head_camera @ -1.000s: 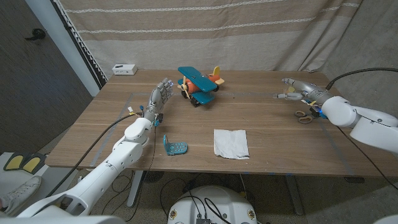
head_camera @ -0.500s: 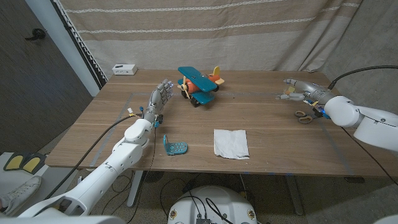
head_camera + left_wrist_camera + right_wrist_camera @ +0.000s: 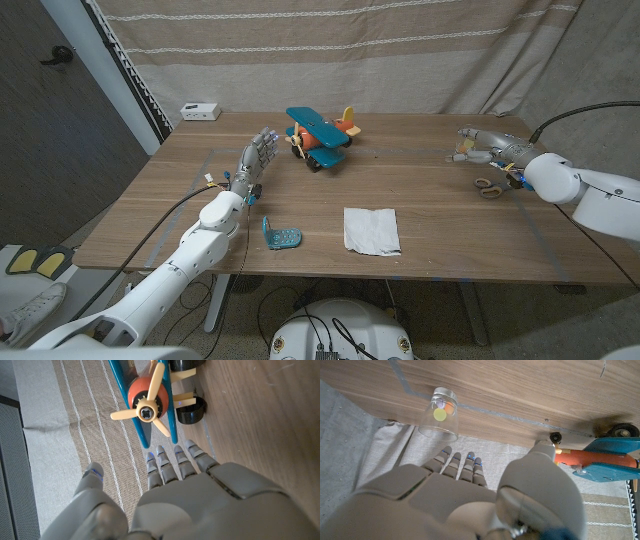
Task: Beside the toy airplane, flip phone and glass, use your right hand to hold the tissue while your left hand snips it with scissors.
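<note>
Head view: wooden table point(image 3: 420, 205) as base, striped curtain point(image 3: 330, 55) behind far edge.

Left arm point(image 3: 170, 275) in from near-left corner. Left robot hand point(image 3: 256, 160) raised over left part of table, fingers apart and straight, nothing held, just beside toy airplane's nose. Same in left wrist view: fingertips point(image 3: 176, 455) extended toward propeller, clear of it.

Right arm point(image 3: 590, 195) in from right edge. Right robot hand point(image 3: 487, 146) over far-right part of table, fingers spread, nothing gripped. In right wrist view fingertips point(image 3: 457, 462) pointed toward glass point(image 3: 440, 413), short of contact.

Toy airplane point(image 3: 320, 136): blue wings, orange body, cream propeller, black wheels; upright at far centre of table.

Tissue point(image 3: 371, 229): white, flat, roughly square, near front edge at centre, well apart from both robot hands.

Scissors point(image 3: 489, 186): flat on table, right side, just nearer than right robot hand; contact with it not discernible.

Flip phone point(image 3: 279, 235): blue, open at an angle, near front edge, left of tissue, apart from it.

Glass: clear, standing on table near right robot hand's fingertips, coloured spots visible through base in right wrist view.

Small white box point(image 3: 201, 111) at far-left corner of table.
</note>
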Controlling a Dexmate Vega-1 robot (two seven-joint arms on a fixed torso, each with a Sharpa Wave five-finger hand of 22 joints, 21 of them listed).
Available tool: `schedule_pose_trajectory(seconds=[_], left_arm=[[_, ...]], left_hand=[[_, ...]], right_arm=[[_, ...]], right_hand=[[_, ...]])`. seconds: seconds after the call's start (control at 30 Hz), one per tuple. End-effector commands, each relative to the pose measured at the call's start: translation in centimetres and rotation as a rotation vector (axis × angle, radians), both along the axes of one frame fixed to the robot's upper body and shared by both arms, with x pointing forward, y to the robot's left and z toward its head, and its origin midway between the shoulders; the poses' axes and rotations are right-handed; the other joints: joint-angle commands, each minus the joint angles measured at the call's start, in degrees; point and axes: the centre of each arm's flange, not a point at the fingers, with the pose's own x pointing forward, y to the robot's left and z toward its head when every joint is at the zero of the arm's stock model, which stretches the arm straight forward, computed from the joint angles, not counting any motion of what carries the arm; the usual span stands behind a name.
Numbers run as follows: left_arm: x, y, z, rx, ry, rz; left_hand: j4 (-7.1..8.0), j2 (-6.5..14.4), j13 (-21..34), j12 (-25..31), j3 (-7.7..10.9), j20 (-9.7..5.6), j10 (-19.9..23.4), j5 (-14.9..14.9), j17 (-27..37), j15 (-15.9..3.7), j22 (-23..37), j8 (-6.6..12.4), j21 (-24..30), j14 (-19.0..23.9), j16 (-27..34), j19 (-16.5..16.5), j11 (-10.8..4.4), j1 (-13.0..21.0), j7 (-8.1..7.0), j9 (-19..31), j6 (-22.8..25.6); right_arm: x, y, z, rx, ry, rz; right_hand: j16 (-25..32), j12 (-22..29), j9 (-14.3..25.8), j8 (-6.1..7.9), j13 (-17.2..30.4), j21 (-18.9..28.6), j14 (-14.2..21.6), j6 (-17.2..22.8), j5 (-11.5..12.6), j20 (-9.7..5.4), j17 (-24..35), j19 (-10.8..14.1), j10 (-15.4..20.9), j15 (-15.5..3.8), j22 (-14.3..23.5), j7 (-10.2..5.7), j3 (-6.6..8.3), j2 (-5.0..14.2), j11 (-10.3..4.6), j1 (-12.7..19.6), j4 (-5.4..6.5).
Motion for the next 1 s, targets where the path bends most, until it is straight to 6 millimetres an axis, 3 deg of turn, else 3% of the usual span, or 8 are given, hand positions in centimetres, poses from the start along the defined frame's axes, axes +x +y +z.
schedule_pose_trajectory(seconds=[0.03, 1.0], left_arm=[[0.0, 0.1, -0.2, -0.003, 0.008, 0.005], [0.0, -0.2, 0.3, 0.007, 0.008, 0.006]], left_hand=[[-0.01, 0.19, 0.28, 0.05, -0.01, -3.17, 0.46, 0.16, 0.22, -8.22, 0.15, 0.05, 0.25, 0.51, -0.05, 0.05, 0.03, 0.49, -0.17, 0.27, 0.36], [0.05, 0.28, 0.29, -0.13, -0.06, -3.3, 0.62, 0.12, 0.22, -8.09, 0.16, 0.01, 0.24, 0.46, -0.13, 0.13, -0.24, 0.52, -0.07, 0.28, 0.51]], right_arm=[[-0.1, -0.4, 0.1, -0.035, 0.024, -0.024], [-0.3, -2.2, 0.0, -0.114, 0.085, -0.093]], right_hand=[[-0.03, 0.15, 0.16, 0.23, 0.16, -0.1, -0.34, 0.04, 0.57, -0.14, 0.11, 0.08, 0.2, -4.02, 0.18, 0.56, -0.11, 0.05, 0.1, 0.57, -0.18], [-0.38, -0.28, 0.14, -0.39, 0.17, -0.37, -1.27, -1.09, 1.04, -0.45, 0.06, -0.14, -0.5, -4.32, 0.16, 0.23, 0.25, 0.62, -0.25, 2.08, -0.66]])
